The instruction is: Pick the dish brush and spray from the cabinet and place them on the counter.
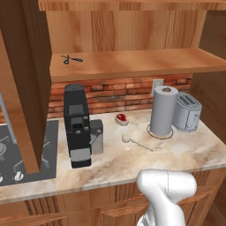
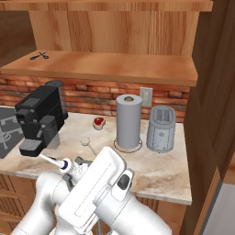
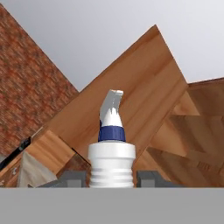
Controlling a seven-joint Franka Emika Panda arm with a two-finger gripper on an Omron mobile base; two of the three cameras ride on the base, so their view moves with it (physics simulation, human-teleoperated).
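My gripper (image 3: 111, 179) is shut on the spray (image 3: 111, 162), a white bottle whose blue-collared nozzle points away from the hand. In the right base view the spray (image 2: 57, 162) juts left from the gripper (image 2: 74, 171), out in front of the counter. The dish brush (image 1: 126, 138) lies flat on the counter (image 1: 176, 154), its thin handle running right toward the front; it also shows in the right base view (image 2: 85, 141). The cabinet (image 1: 132, 64) stands open above, with black scissors (image 1: 72, 59) on its wooden shelf.
A black coffee machine (image 1: 77, 126) stands at the counter's left beside a stovetop (image 1: 17, 154). A grey paper towel roll (image 1: 163, 110) and a toaster (image 1: 187, 111) stand at the right. A small red item (image 1: 121, 118) lies near the brick wall. The open cabinet door (image 1: 22, 79) hangs at the left.
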